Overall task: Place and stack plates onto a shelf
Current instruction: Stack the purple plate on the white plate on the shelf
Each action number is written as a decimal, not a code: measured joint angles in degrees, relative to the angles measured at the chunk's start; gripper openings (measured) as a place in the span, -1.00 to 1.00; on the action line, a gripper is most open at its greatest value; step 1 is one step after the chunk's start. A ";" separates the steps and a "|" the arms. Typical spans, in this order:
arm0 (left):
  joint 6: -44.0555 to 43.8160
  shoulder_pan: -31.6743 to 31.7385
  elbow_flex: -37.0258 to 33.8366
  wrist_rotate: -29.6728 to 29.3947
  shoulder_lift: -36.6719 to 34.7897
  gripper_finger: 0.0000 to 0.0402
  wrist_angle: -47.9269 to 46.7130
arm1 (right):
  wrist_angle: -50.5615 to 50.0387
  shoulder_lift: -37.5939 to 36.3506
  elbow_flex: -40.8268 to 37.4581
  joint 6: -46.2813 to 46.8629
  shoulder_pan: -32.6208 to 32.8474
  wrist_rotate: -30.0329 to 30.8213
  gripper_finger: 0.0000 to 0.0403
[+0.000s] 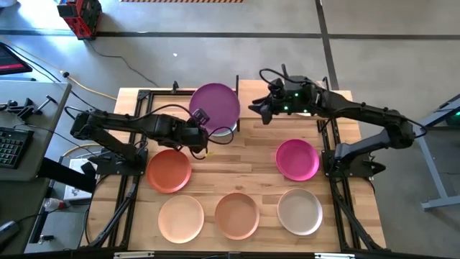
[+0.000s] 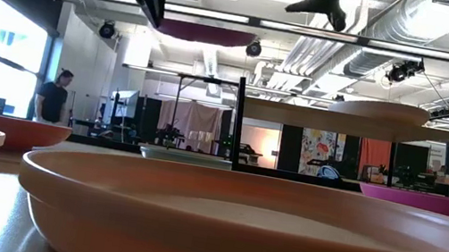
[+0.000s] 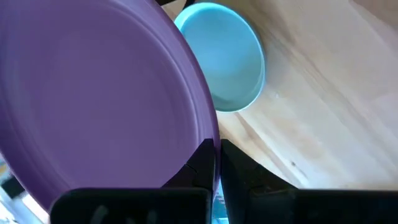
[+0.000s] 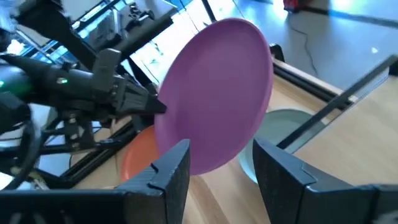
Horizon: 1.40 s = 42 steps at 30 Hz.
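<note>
My left gripper (image 1: 198, 121) is shut on a purple plate (image 1: 215, 103) and holds it in the air above the far middle of the table. Under it a pale blue-green plate (image 1: 226, 132) lies flat on the tabletop. My right gripper (image 1: 256, 109) hovers open just right of the purple plate (image 4: 217, 93), pointing at it without touching. The shelf (image 2: 298, 115) stands at the far edge under the right arm, and a cream plate (image 2: 381, 110) rests on it. In the low view the purple plate (image 2: 203, 32) hangs higher than the shelf board. My left gripper (image 3: 217, 146) pinches the purple plate's rim (image 3: 208, 124) between its two fingers, on the side toward the table's left and near edge. The fingers reach in slanting down from the table's left. The plate is lifted clear and sticks out beyond the fingertips toward the far right.
Five more plates lie flat on the tabletop: rust orange (image 1: 169, 170), peach (image 1: 181, 218), terracotta (image 1: 237, 214), beige-grey (image 1: 300, 211) and magenta (image 1: 297, 159). Black frame rails run along both table sides. A person (image 2: 52, 99) stands far back in the room.
</note>
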 joint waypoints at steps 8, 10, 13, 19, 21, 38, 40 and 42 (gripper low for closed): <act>6.27 -0.10 0.00 -0.69 0.00 -0.99 3.52 | -0.08 3.40 0.00 2.68 1.23 1.35 -0.23; 7.94 -0.22 0.00 -1.55 0.00 -0.99 4.27 | -0.07 4.07 0.00 2.86 1.25 1.26 -0.23; 9.79 -0.22 0.00 -2.31 0.00 -0.99 5.36 | -0.08 4.59 0.00 3.12 1.29 1.11 -0.23; 11.11 -0.35 -0.01 -2.96 0.00 -0.99 7.06 | -0.08 4.59 0.00 4.37 1.29 3.35 -0.28; 11.13 -0.48 0.00 -3.05 0.00 -0.99 8.71 | -0.07 4.57 0.00 4.39 1.29 3.98 -0.33; 10.72 -0.74 0.00 -2.97 0.18 -0.94 13.26 | -0.13 4.57 0.00 10.36 1.18 6.59 -0.96; 10.16 -0.68 0.00 -2.97 0.55 -0.92 13.28 | -0.56 4.57 0.00 11.98 1.23 6.50 -0.94; 8.91 -0.67 0.00 -3.02 1.04 -0.91 13.47 | -1.09 4.57 0.00 12.62 1.20 6.49 -0.97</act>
